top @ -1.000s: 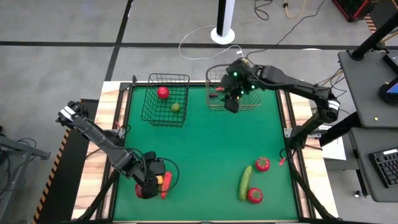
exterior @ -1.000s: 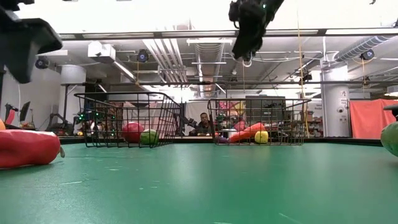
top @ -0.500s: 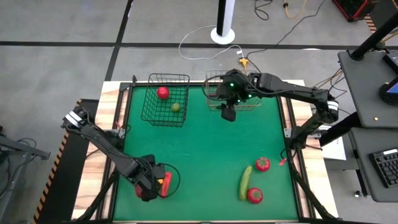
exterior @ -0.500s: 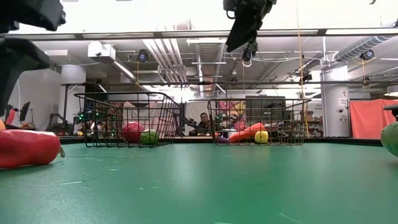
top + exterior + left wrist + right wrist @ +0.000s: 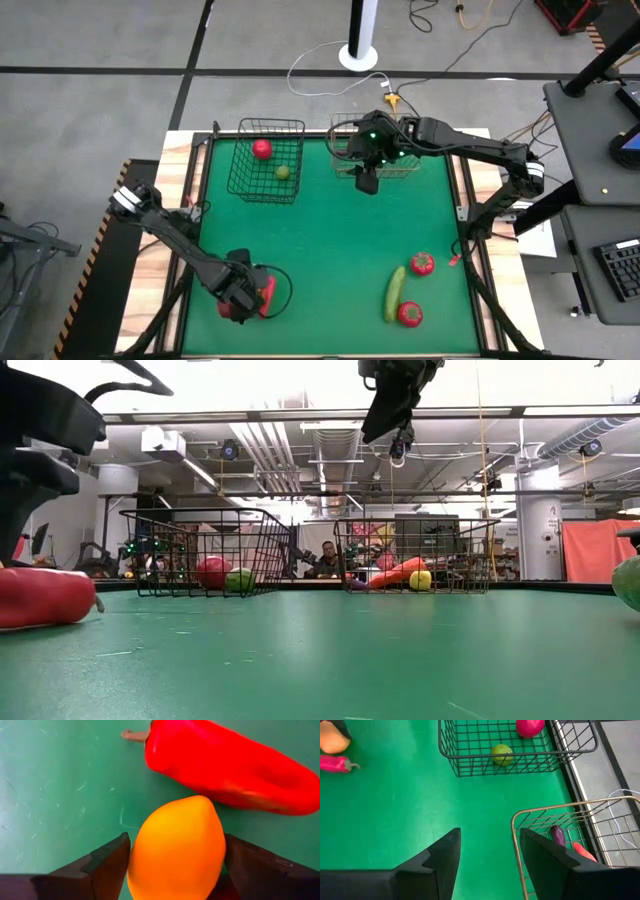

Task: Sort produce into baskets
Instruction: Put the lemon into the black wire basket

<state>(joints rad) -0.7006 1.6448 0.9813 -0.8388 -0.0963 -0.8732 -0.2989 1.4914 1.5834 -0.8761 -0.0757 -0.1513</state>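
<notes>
My left gripper (image 5: 243, 296) is at the table's near left, open, pointing down over an orange-yellow fruit (image 5: 175, 850) that lies on the mat beside a red pepper (image 5: 230, 767). Its fingers stand close on either side of the fruit. My right gripper (image 5: 367, 184) is open and empty, high above the near edge of the light wire basket (image 5: 378, 152), which holds a purple piece (image 5: 558, 836), an orange one and a yellow one. The black wire basket (image 5: 267, 160) holds a red fruit (image 5: 262, 149) and a green one (image 5: 283, 172). My left gripper's fingers (image 5: 107, 862) flank the orange-yellow fruit's two sides from above. I cannot tell whether they touch it. The fruit lies on the mat.
A green cucumber (image 5: 394, 293) and two red fruits (image 5: 422, 263) (image 5: 409, 313) lie at the near right. The middle of the green mat (image 5: 330, 240) is bare. Wooden table edges run along the left and right sides.
My left gripper has come down over the orange-yellow fruit, which now shows between its fingers and is hidden from above. My right gripper has moved from over the light basket a little toward the table's near edge and left, then stayed still.
</notes>
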